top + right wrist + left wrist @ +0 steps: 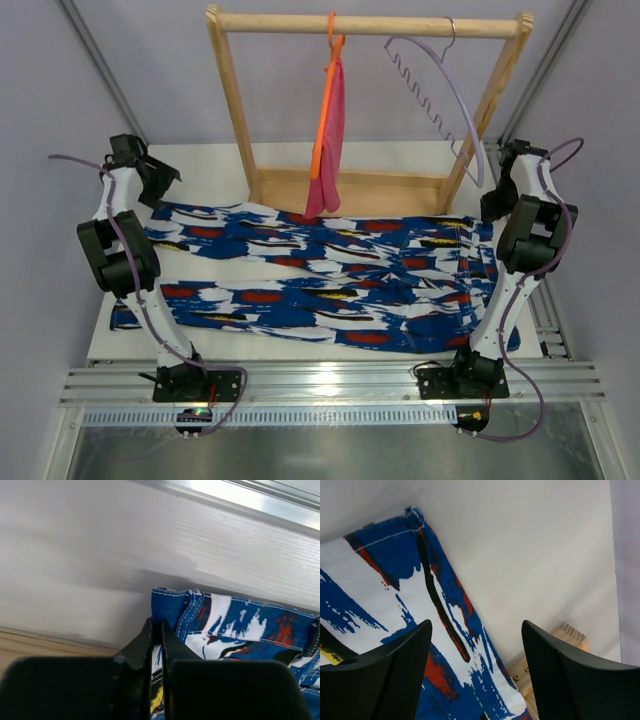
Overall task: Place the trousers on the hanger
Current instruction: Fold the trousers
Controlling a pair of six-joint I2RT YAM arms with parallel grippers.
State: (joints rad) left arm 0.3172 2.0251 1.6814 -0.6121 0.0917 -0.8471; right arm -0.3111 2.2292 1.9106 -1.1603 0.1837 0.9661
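The trousers [320, 280], blue, white, red and black print, lie flat across the white table, waistband to the right. The pale lilac hanger [440, 90] hangs by its silver hook from the right of the wooden rail. My left gripper [165, 185] hovers open over the far-left leg end; the left wrist view shows the printed trousers [395, 595] below the left gripper [476, 630], nothing between its fingers. My right gripper [490, 205] is at the far-right waistband corner. In the right wrist view the right gripper [156, 622] is shut on the blue stitched edge of the trousers [235, 625].
A wooden rack [370, 25] stands at the back of the table, its base [560, 650] just beyond the trousers. An orange hanger with pink cloth [330, 130] hangs from the rail's middle, reaching down to the trousers. An aluminium rail [330, 385] runs along the near edge.
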